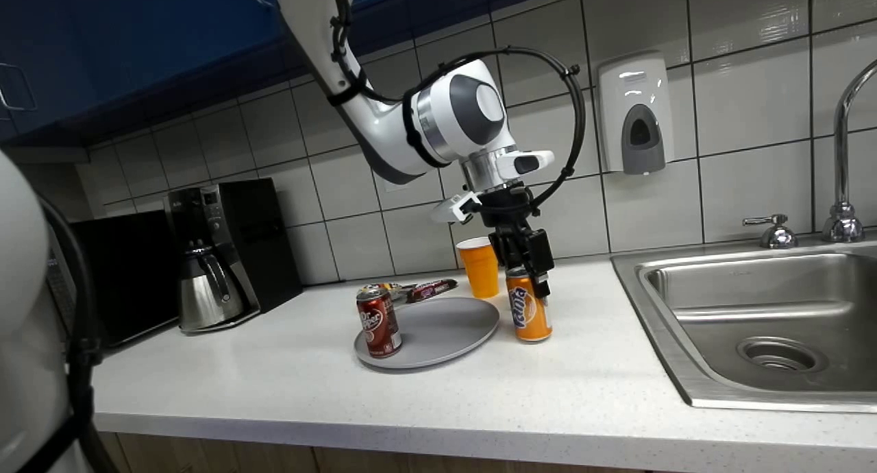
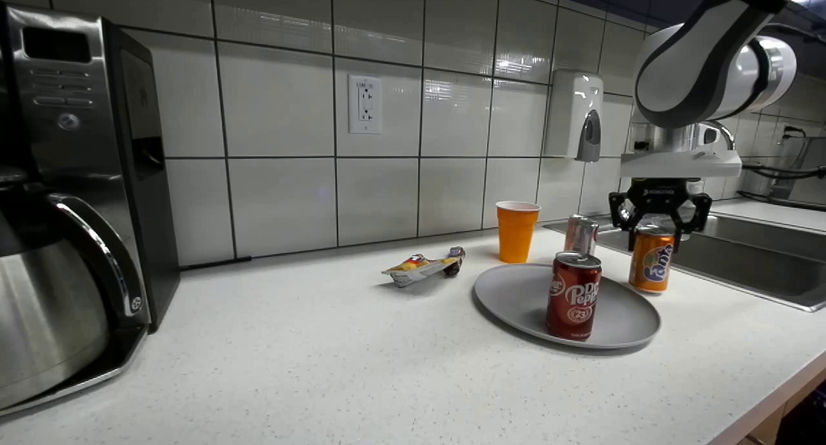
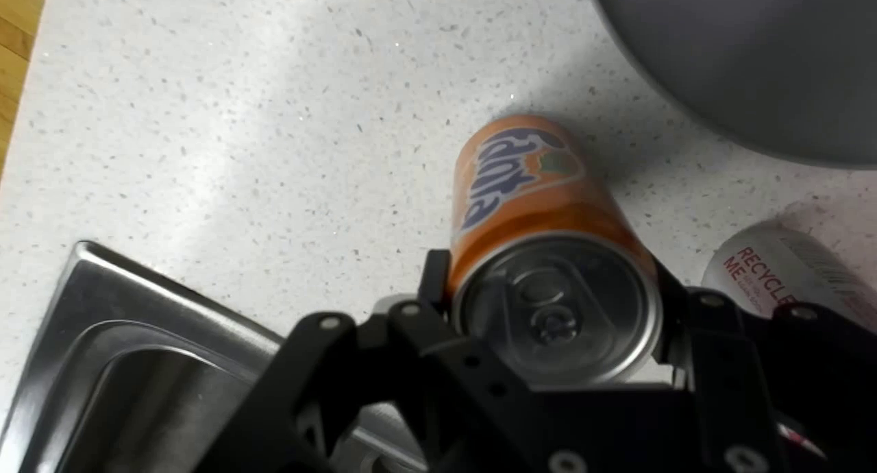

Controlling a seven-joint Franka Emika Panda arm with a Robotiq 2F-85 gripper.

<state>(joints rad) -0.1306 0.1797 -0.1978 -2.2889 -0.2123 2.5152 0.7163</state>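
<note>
My gripper (image 3: pixel 552 289) is shut on an orange Fanta can (image 3: pixel 521 178), one black finger (image 3: pixel 434 275) against each side near its top. The can stands upright at counter level in both exterior views; its base touches the counter. In an exterior view the gripper (image 2: pixel 654 238) reaches down over the can (image 2: pixel 650 267) from above. Beside it is a grey plate (image 2: pixel 516 300) with a Dr Pepper can (image 2: pixel 574 296) upright on its near edge. A silver can (image 3: pixel 774 267) stands close to the right finger in the wrist view.
Behind the plate stand an orange cup (image 1: pixel 479 267) and two snack wrappers (image 1: pixel 430 290). A steel sink (image 1: pixel 658 336) with a faucet (image 1: pixel 843 178) lies on the far side of the held can. The coffee maker (image 1: pixel 233 247) is at the opposite end, and a soap dispenser (image 1: pixel 634 116) hangs on the wall.
</note>
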